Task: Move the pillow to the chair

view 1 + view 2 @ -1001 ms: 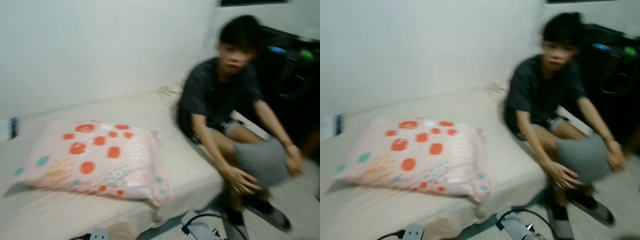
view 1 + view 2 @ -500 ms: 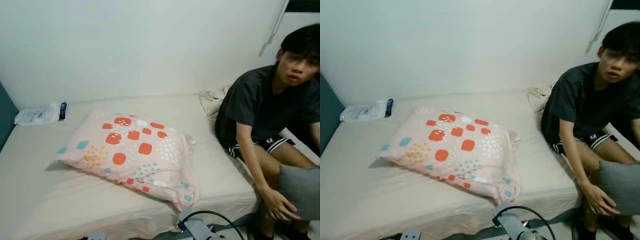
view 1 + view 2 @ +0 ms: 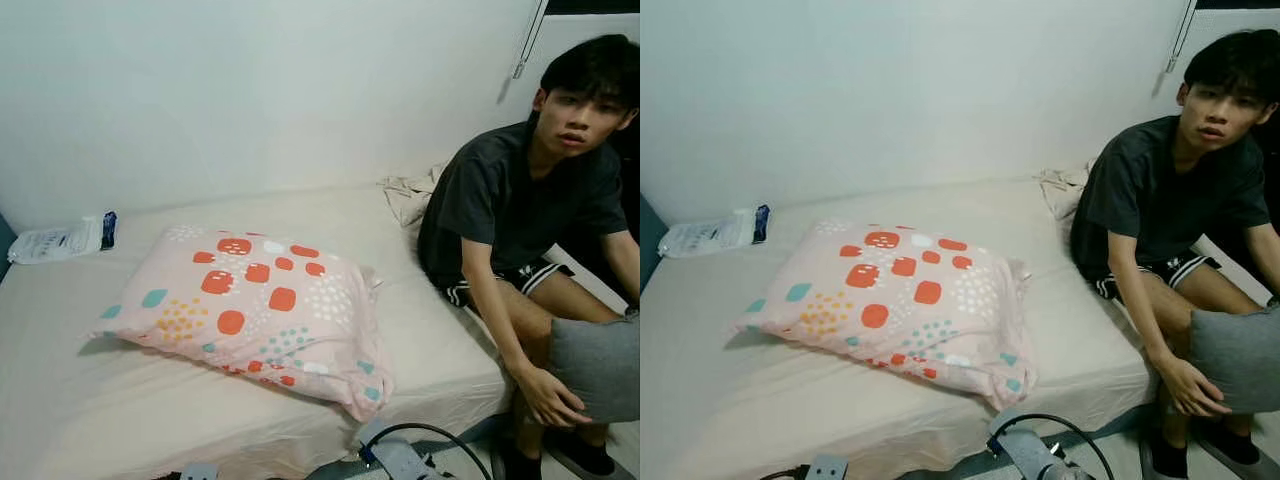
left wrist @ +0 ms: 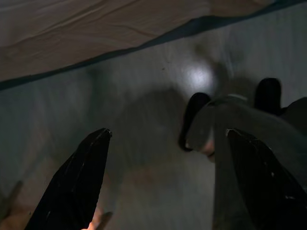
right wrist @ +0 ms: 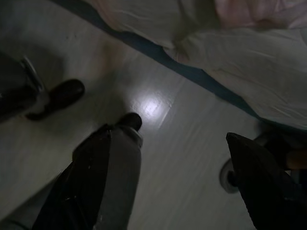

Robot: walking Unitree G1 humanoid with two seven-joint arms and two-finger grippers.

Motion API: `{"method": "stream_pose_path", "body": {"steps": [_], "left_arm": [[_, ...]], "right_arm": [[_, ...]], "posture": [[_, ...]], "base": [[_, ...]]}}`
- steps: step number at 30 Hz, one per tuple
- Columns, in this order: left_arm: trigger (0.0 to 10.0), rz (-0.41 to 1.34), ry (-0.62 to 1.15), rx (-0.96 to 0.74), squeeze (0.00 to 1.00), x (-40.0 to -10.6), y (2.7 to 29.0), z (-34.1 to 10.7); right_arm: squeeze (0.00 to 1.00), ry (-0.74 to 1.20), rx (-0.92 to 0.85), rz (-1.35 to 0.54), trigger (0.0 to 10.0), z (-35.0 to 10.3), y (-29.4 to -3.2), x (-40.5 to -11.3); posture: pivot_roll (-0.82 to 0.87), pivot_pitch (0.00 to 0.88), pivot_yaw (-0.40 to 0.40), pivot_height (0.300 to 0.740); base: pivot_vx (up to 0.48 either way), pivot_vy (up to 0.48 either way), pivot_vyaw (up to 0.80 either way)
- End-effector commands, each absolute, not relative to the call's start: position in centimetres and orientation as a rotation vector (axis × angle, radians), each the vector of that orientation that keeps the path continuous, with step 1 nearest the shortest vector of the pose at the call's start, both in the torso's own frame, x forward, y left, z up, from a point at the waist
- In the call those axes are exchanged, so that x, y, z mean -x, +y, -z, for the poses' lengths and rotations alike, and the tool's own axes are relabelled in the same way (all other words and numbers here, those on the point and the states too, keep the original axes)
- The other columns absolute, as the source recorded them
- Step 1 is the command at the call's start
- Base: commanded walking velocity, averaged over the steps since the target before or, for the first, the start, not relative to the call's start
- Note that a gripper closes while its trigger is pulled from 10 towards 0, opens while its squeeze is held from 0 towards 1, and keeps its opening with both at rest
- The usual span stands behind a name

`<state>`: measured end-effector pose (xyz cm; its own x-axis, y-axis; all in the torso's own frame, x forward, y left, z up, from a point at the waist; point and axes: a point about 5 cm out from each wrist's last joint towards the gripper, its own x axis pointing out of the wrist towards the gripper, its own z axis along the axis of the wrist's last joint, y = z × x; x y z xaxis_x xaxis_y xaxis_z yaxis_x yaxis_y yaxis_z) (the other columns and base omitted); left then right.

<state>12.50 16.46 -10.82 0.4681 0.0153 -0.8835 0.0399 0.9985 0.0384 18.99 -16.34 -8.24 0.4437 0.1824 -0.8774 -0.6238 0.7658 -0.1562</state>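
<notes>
Pillow | lies flat on bed, near front edge | likely soft, light, bulky, compressible | pinch protruding near corner or opposite edges | left gripper, right gripper: fingers spread, empty, over floor

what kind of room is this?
Most likely a bedroom: a bed with a beige fitted sheet stands against a plain white wall, a patterned pillow lies on it, and a person sits on its edge.
</notes>
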Motion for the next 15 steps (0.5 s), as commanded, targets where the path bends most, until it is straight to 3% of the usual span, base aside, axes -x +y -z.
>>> {"method": "stream_pose_path", "body": {"steps": [1,3,9,15], "left_arm": [[10.0,0.011,1.101,-0.052,0.0,-12.01,16.57,10.97],[10.0,0.018,1.1,-0.054,0.0,-11.94,16.57,10.98],[10.0,0.006,1.106,-0.065,0.0,-11.77,16.83,11.02],[10.0,0.016,1.104,-0.057,0.0,-11.79,16.72,11.02]], "right_arm": [[0.0,0.989,0.505,-0.534,10.0,8.23,-16.0,-19.06],[0.0,0.983,0.496,-0.523,10.0,8.2,-15.98,-19.12],[0.0,0.986,0.484,-0.499,10.0,8.2,-16.02,-19.16],[0.0,0.989,0.489,-0.501,10.0,8.25,-16.11,-19.06]], "posture": [[-0.01,0.008,-0.051,0.74],[-0.02,0.009,-0.05,0.74],[-0.02,0.011,-0.047,0.74],[-0.02,0.01,-0.049,0.74]], "base": [[0.0,0.0,0.8],[0.0,0.0,0.8],[0.0,-0.447,0.0],[0.0,0.0,0.0]]}}
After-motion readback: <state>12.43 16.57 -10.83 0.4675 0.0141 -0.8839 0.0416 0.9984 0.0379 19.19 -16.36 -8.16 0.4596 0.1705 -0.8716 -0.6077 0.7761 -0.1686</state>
